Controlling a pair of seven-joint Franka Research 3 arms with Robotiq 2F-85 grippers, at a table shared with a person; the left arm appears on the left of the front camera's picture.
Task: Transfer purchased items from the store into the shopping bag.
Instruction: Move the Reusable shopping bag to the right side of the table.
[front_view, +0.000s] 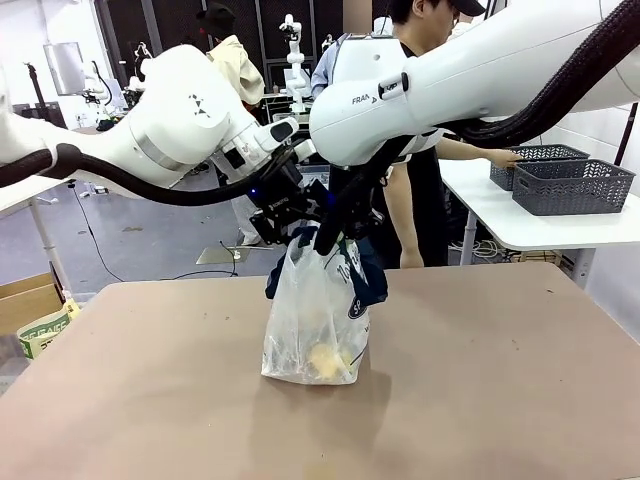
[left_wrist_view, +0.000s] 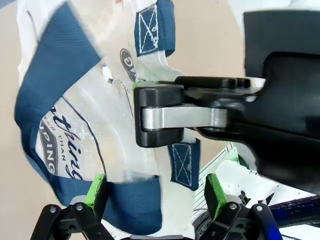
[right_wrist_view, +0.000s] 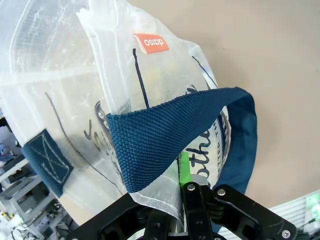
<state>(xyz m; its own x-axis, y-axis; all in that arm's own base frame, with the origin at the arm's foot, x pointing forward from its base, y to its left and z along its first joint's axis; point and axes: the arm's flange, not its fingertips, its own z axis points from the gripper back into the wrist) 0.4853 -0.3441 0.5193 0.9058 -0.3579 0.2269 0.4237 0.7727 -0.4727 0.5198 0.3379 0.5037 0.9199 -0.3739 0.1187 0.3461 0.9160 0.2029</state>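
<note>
The shopping bag (front_view: 315, 320), frosted-clear with navy lettering, stands in the middle of the brown table. Its top is gathered under both grippers. A roundish pale yellow item (front_view: 326, 358) lies at its bottom. My right gripper (front_view: 326, 240) is shut on the bag's rim. In the right wrist view the right gripper (right_wrist_view: 183, 172) pinches the plastic below a navy strap (right_wrist_view: 175, 132). My left gripper (left_wrist_view: 154, 189) is open, its green pads (left_wrist_view: 95, 189) on either side of the bag's top edge and a strap end. The store (front_view: 575, 186), a dark grey mesh basket, sits on a side table at the right.
A second mesh basket (front_view: 535, 160) stands behind the first on the white side table (front_view: 560, 232). A person stands beyond the table with a hand (front_view: 500, 157) at that basket. A cardboard box (front_view: 30, 310) sits on the floor at the left.
</note>
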